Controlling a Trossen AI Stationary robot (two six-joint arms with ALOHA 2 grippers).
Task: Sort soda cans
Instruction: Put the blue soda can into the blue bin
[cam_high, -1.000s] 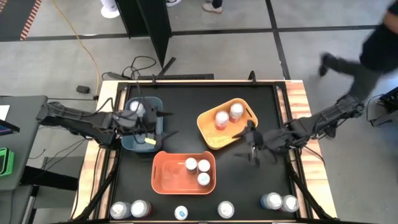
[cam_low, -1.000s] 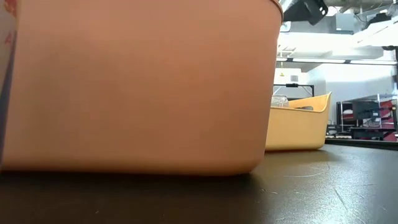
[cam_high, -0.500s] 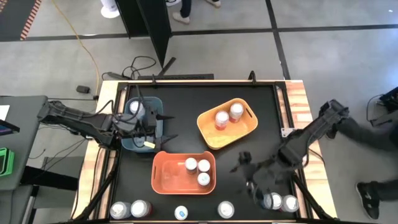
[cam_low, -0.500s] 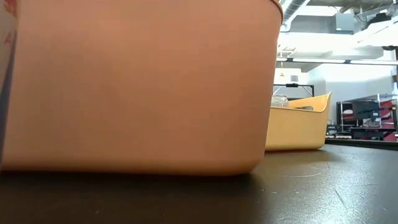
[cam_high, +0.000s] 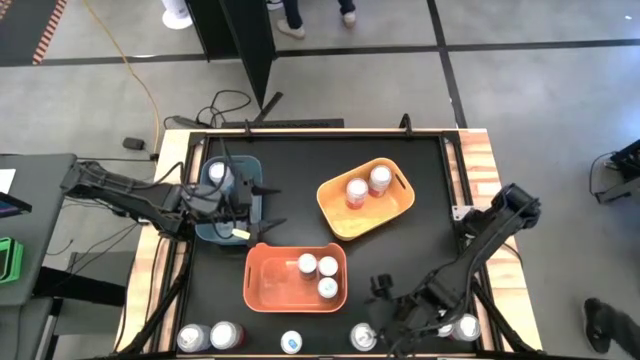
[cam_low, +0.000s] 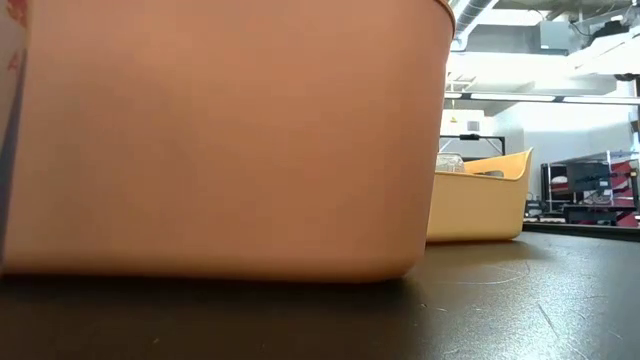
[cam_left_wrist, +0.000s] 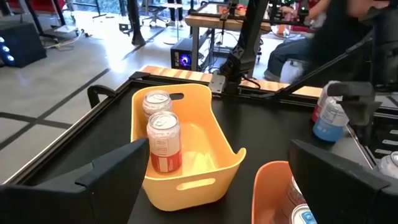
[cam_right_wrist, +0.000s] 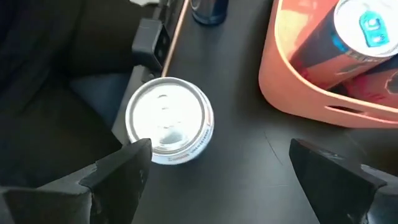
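The right gripper, fingers spread and empty, hovers above 1 upright silver-topped can beside the orange bin on the table; judged light, rigid, smooth and dent-prone, it is best pinched across its round sides.

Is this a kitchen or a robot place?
Probably a robot lab or workshop. Two robot arms work at a black table with coloured bins like the yellow bin, cables trail on the concrete floor, and equipment racks stand behind.
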